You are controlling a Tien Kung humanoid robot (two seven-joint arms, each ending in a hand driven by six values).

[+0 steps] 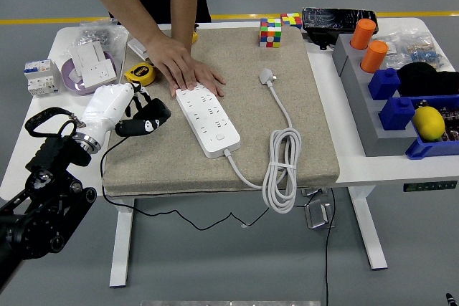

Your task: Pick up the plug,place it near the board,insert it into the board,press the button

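One black plug (145, 118) is sitting pinched in your left hand (118, 111), just left of the power strip (209, 120); it's light, rigid, so you're gripping its body, not its thin trailing cable (115, 198).
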